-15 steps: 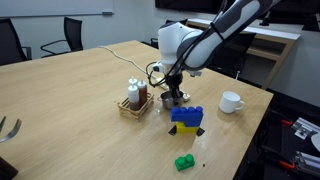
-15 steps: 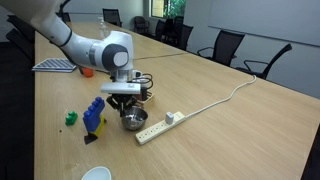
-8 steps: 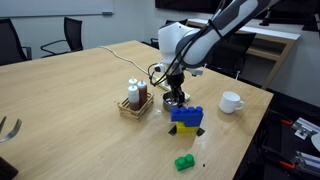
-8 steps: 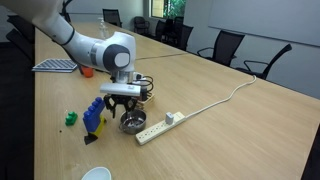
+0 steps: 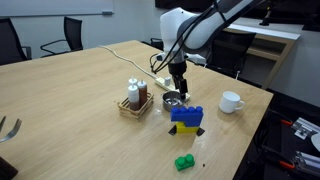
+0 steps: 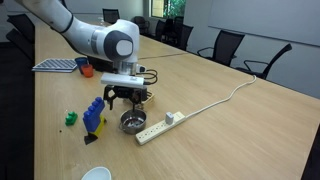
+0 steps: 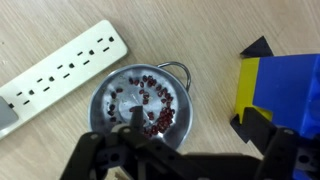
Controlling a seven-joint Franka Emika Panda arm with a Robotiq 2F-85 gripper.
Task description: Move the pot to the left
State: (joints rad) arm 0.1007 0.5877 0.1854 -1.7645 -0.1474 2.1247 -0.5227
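The pot point(image 5: 172, 99) is a small shallow grey metal bowl with a shiny rim, standing on the wooden table between a wooden caddy and a block stack. It also shows in the other exterior view, pot point(image 6: 130, 121), beside a power strip. From the wrist the pot point(image 7: 140, 105) lies straight below, with small red bits scattered inside. My gripper point(image 5: 178, 86) hangs just above it, open and holding nothing. Seen from across the table, the gripper point(image 6: 125, 98) has both fingers clear of the rim. In the wrist view the gripper point(image 7: 188, 152) spreads wide.
A blue and yellow block stack point(image 5: 186, 120) point(image 7: 280, 90) stands close beside the pot. A white power strip point(image 6: 155, 127) point(image 7: 60, 75) lies on its other side. A wooden caddy with bottles point(image 5: 135, 100), a white mug point(image 5: 231, 102) and a green block point(image 5: 184, 162) are nearby.
The gripper opened, let go of the pot's rim and rose straight up. The pot stays on the table where it was.
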